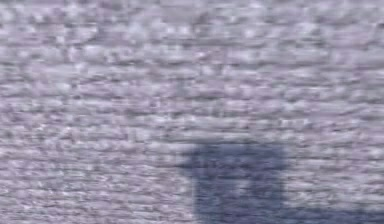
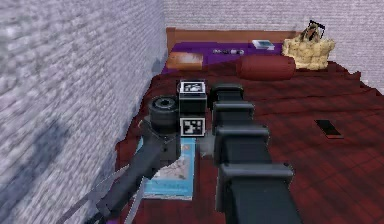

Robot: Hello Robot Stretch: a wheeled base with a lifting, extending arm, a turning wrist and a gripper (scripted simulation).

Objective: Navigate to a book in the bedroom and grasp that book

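Thin light-blue flat book (image 2: pixel 172 178) is seen lying on the dark red bed cover, at the dark gripper (image 2: pixel 125 195); over or touching cannot be told. State of the jaws cannot be told, nor whether anything is held. The book is judged light, stiff and slick, best taken across a free thin edge. Farther off, the bed's purple head end is noted.
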